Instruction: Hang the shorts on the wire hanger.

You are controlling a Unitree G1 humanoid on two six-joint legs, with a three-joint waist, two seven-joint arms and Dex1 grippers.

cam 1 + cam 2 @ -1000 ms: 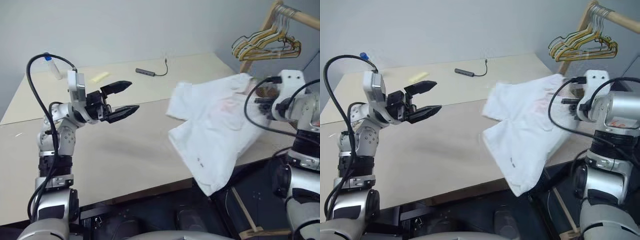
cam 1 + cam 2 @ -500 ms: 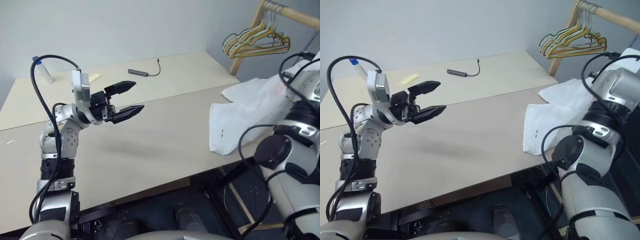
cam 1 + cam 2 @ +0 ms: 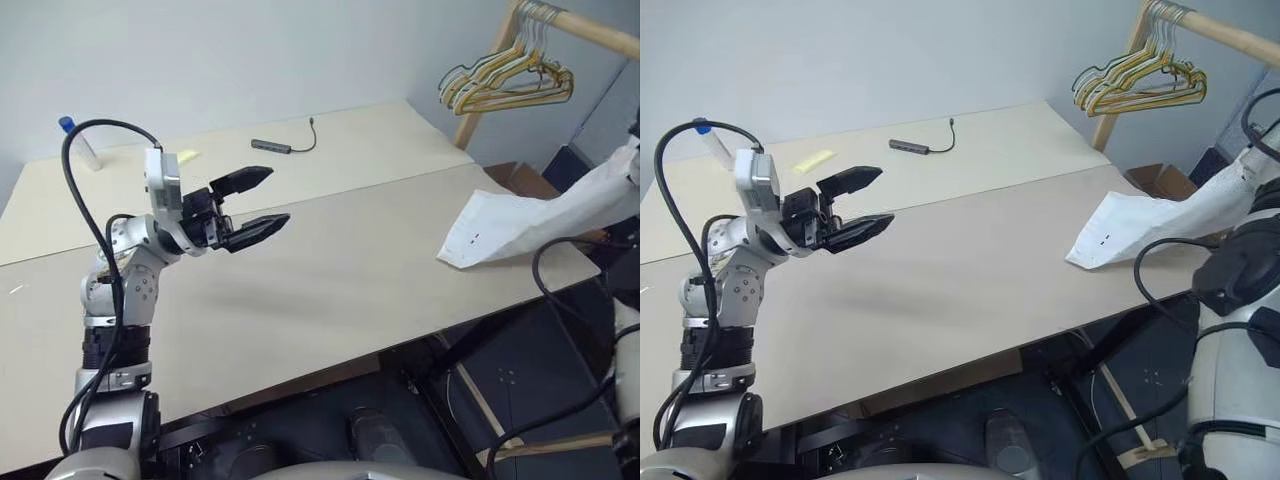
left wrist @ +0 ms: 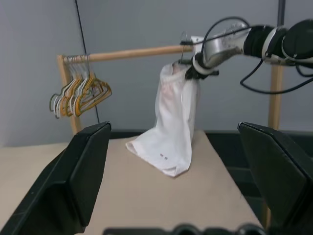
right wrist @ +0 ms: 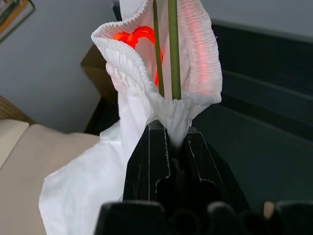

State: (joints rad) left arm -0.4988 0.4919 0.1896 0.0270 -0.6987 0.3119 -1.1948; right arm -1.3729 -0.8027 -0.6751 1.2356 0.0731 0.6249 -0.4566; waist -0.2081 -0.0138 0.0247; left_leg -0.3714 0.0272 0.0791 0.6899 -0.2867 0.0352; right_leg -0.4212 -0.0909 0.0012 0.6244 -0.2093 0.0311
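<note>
At the right edge of the frame the right claw is clamped on the gathered waistband of the shorts, with the wire hanger running up through that same pinch. The cloth's lower end drags on the table near its right corner. The left claw hangs wide open, holding nothing, at centre left. The risk is that the trailing hem snags the table edge and pulls the waistband off the wire or out of the grip. No writing or brand can be read.
</note>
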